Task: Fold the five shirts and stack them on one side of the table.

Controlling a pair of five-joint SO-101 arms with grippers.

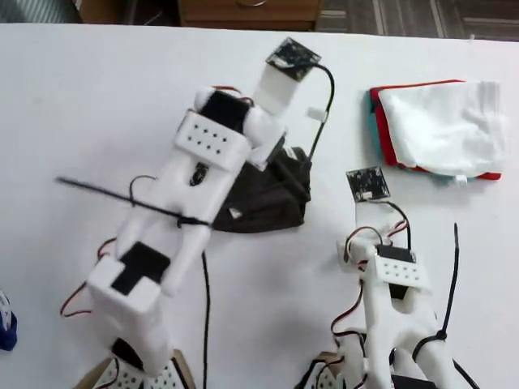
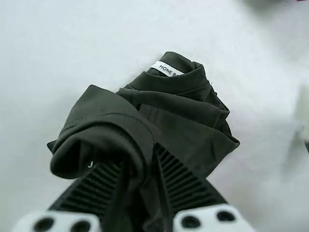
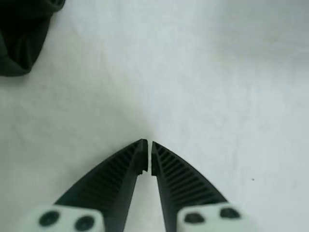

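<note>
Black ribbed jaws meeting at their tips, over white table (image 3: 222, 72), dark shirt (image 3: 19, 38) well apart

A dark, near-black shirt (image 1: 263, 203) lies crumpled in a loose bundle near the middle of the table (image 1: 97, 97), its collar with a white label turned up and one rolled fold pinched between the closed fingers of the left gripper (image 2: 145, 162). Well apart, at the far right side, three folded shirts lie stacked: a white shirt (image 1: 442, 126) on top, with the edges of a teal shirt (image 1: 375, 121) and a red shirt (image 1: 389, 150) showing beneath it.
</note>
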